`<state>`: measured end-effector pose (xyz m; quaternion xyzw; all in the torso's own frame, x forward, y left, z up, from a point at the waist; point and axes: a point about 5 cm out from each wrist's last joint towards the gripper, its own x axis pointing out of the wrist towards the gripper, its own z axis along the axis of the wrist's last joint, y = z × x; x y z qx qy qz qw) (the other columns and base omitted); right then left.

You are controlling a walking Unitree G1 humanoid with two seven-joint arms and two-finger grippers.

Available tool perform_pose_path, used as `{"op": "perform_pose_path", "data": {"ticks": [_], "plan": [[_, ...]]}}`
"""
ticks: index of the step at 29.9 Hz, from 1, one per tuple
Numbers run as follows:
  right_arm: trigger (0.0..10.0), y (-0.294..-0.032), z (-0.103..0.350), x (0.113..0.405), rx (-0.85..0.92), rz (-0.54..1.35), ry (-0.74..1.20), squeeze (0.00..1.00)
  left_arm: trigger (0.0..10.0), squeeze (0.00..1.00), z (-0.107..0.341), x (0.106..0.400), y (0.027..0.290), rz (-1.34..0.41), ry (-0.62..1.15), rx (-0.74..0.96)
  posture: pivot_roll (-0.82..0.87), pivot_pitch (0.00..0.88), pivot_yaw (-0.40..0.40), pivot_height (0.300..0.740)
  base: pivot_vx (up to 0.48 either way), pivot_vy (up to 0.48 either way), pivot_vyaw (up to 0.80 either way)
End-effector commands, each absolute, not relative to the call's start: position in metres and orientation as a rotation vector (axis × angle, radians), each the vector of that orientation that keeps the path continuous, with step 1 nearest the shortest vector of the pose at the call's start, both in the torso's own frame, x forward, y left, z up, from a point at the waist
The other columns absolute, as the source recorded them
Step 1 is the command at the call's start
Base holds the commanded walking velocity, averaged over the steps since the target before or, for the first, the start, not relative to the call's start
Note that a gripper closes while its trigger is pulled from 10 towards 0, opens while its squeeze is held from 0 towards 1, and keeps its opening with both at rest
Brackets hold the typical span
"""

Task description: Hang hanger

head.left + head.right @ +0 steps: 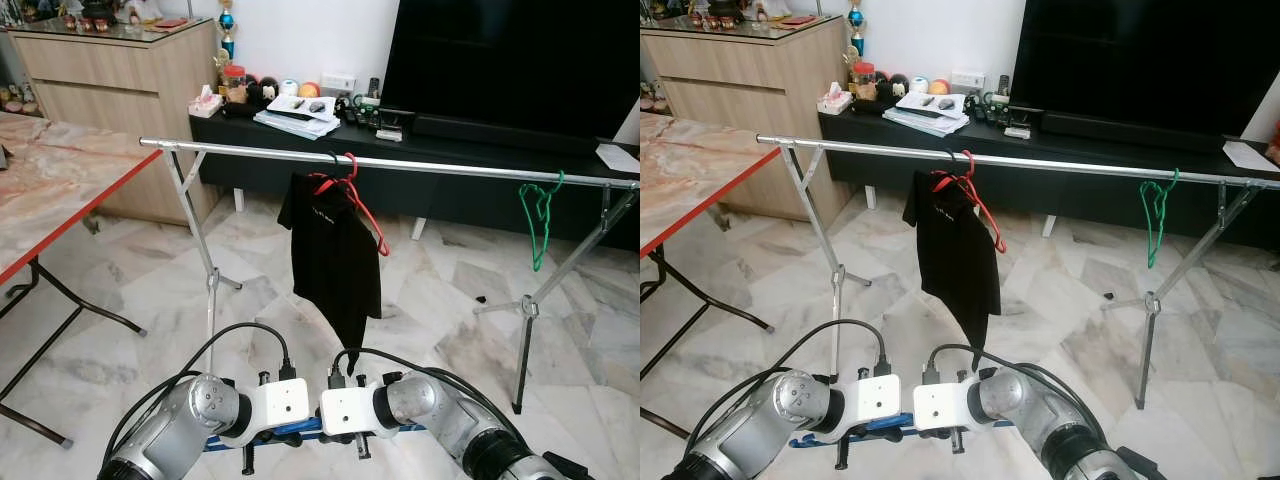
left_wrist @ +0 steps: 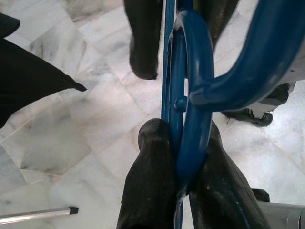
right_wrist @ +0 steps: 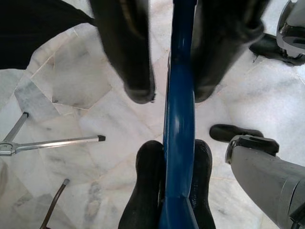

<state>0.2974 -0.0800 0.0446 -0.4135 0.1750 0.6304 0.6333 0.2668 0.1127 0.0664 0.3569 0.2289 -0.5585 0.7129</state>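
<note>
You have the blue hanger (image 1: 885, 424) held low in front of the robot's chest, one gripper on each side, so the carry is the step in hand and the hanging itself is not yet done. The left gripper (image 2: 176, 162) is clamped on the blue hanger near its hook, where the curved neck meets the frame. The right gripper (image 3: 174, 176) is closed on the hanger's straight bar, fingers (image 3: 145, 191) pressing it from both sides.

Ahead stands the drying rack's silver rail (image 1: 420, 165), well above your grippers. It already carries a red hanger (image 1: 352, 195) with a black shirt (image 1: 335, 250) near the middle and a bare green hanger (image 1: 538, 215) toward the robot's right. The stretch of rail between those two looks free, as does the stretch toward the robot's left end.

Your next move, as I judge it, calls for raising the hanger to rail height with the hook turned upward, then bringing it over a free stretch. Watch the dangling shirt, which hangs between you and the rail's middle.
</note>
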Motion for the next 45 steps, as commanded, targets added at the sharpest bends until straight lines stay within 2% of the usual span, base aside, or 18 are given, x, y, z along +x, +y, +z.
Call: {"op": "perform_pose_path", "data": {"ticks": [1, 29, 30, 31, 32, 33, 34, 45], "plan": [[0.0, -0.0774, 0.048, 0.2998, -0.958, 1.446, 0.387, 0.0, 10.0, 0.0, 0.0737, 0.2697, 0.1061, -1.25, 0.47, 0.814, 0.14, 0.0, -0.069, 0.74, 0.0, 0.0, 0.0], [0.0, -0.079, 0.0499, 0.3, -0.958, 1.468, 0.376, 0.0, 10.0, 0.0, 0.0714, 0.2708, 0.1027, -1.248, 0.451, 0.789, 0.14, 0.0, -0.074, 0.74, 0.0, 0.0, 0.0], [0.0, -0.0797, 0.0502, 0.2999, -0.957, 1.472, 0.377, 0.0, 10.0, 0.45, 0.0705, 0.2687, 0.1013, -1.268, 0.452, 0.779, 0.14, 0.0, -0.075, 0.74, 0.0, 0.0, 0.0], [0.0, -0.0799, 0.0502, 0.2999, -0.957, 1.473, 0.377, 0.0, 10.0, 0.53, 0.0705, 0.2681, 0.1005, -1.273, 0.449, 0.773, 0.14, 0.0, -0.075, 0.74, 0.0, 0.0, 0.0], [0.0, -0.0799, 0.0502, 0.2999, -0.957, 1.473, 0.377, 0.0, 10.0, 0.53, 0.0705, 0.2681, 0.1005, -1.273, 0.449, 0.773, 0.14, 0.0, -0.075, 0.74, 0.0, 0.0, 0.0], [0.0, -0.0801, 0.0504, 0.2998, -0.956, 1.475, 0.377, 0.0, 10.0, 0.83, 0.0708, 0.2678, 0.0998, -1.275, 0.444, 0.77, 0.14, 0.0, -0.075, 0.74, 0.0, 0.0, 0.0], [0.0, -0.0802, 0.0505, 0.2997, -0.955, 1.479, 0.378, 0.0, 10.0, 1.0, 0.0716, 0.2679, 0.0991, -1.275, 0.435, 0.768, 0.14, 0.0, -0.075, 0.74, 0.0, 0.0, 0.0], [0.0, -0.0838, 0.0515, 0.2987, -0.96, 1.506, 0.386, 0.0, 10.0, 1.0, 0.0713, 0.271, 0.1032, -1.25, 0.427, 0.791, 0.14, 0.0, -0.076, 0.74, 0.0, 0.0, 0.0]]}}
